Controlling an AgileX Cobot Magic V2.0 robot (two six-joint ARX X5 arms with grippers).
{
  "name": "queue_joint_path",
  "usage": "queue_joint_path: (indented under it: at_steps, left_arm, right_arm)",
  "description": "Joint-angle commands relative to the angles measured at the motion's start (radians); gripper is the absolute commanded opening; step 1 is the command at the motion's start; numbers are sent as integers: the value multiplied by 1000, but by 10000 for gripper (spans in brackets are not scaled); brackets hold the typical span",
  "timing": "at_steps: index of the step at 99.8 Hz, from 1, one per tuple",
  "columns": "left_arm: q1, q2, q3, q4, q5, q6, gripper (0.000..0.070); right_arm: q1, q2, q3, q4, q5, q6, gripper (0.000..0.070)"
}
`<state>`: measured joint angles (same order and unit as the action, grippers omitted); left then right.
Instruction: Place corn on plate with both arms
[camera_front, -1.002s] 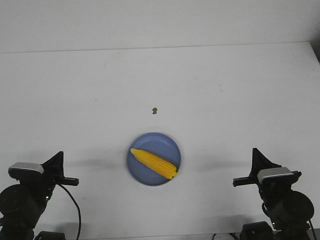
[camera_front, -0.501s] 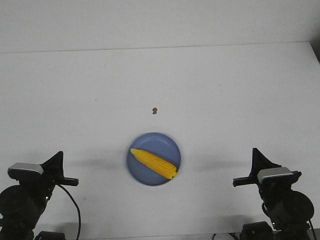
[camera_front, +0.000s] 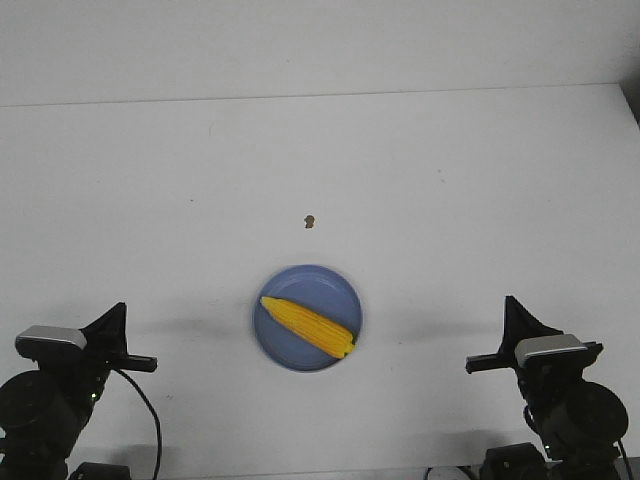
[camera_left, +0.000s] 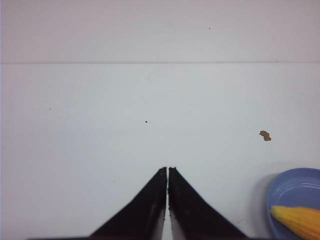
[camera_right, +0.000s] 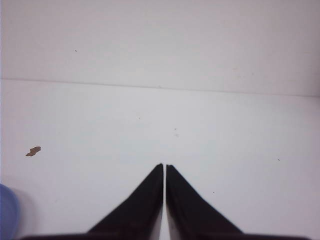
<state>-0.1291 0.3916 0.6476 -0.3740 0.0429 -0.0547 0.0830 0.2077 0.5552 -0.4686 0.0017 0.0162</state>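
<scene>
The yellow corn (camera_front: 309, 327) lies diagonally across the periwinkle-blue plate (camera_front: 331, 287) near the table's front middle. In the left wrist view a slice of the plate (camera_left: 295, 186) and the corn's tip (camera_left: 298, 220) show. The right wrist view catches only the plate's rim (camera_right: 7, 212). My left gripper (camera_front: 120, 311) is pulled back at the front left, well left of the plate, shut and empty; the same gripper (camera_left: 167, 170) shows its fingers pressed together. At the front right my right gripper (camera_front: 511, 303) is likewise shut and empty, and the right gripper (camera_right: 164, 166) holds nothing.
A tiny brown speck (camera_front: 310, 221) lies on the white table (camera_front: 450, 200) beyond the plate; the speck (camera_left: 265, 135) is also in the left wrist view, and the same speck (camera_right: 33, 151) in the right. The table's far edge meets a pale wall.
</scene>
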Motion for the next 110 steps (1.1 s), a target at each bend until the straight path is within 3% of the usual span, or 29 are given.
queue_joint_path:
  at_steps: [1, 11, 41, 59, 110]
  left_arm:
    - [-1, -2, 10, 11, -5, -5, 12]
    - [-1, -24, -6, 64, -73, 39, 12]
    - [31, -246, -309, 388, -70, 23, 12]
    - [67, -394, -458, 405, -69, 8, 12]
    - [70, -388, -574, 465, -61, 7, 13]
  right_arm:
    - [-1, -3, 1, 12, 2, 10, 13]
    - [-1, -3, 1, 12, 2, 10, 13]
    - [-1, -3, 1, 12, 2, 10, 13]
    - [-1, -3, 1, 12, 2, 10, 13]
    - [-1, -4, 1, 12, 2, 10, 13]
